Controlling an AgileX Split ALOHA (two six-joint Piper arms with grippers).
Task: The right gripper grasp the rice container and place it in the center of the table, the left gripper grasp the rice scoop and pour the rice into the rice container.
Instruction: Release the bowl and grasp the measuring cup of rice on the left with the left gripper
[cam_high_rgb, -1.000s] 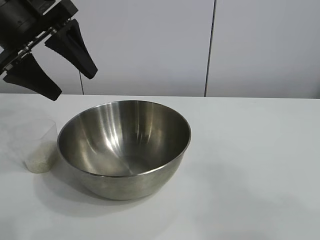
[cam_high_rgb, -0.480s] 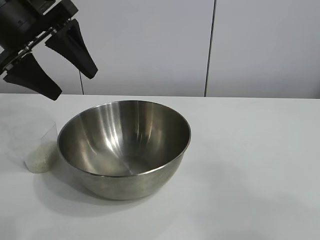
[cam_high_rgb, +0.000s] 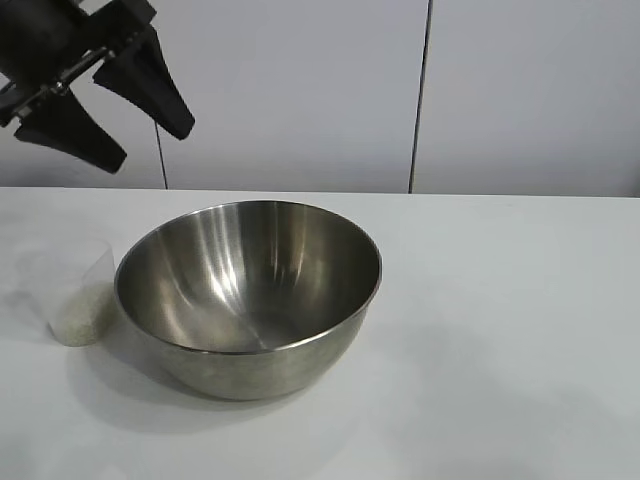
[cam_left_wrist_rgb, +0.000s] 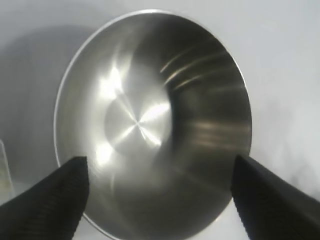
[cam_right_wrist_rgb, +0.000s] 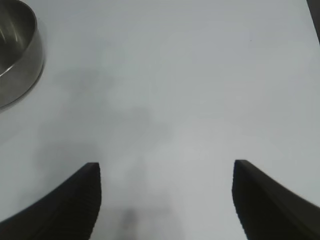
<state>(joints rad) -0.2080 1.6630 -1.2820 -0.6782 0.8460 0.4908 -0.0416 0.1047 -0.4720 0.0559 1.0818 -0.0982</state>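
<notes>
White table (cam_high_rgb: 520, 330): steel rice container (cam_high_rgb: 250, 295) centred-left, rice scoop (cam_high_rgb: 80, 295) with rice (cam_high_rgb: 78, 318) at its 9 o'clock, close by.

The left gripper (cam_high_rgb: 145, 143) sits higher in the exterior view than it did a second ago: both fingertips are raised, and the near finger (cam_high_rgb: 75, 135), which reached down close to the table's back edge before, now ends well above it. The gripper is also rolled, so the two fingers lie at a different slant, the near one flatter and closer to the far one's level. Less of the gripper body shows at the top left corner, as it has slid further out of frame. Nearly all of this shift comes in the last half second; the two earlier pictures match each other.
</notes>
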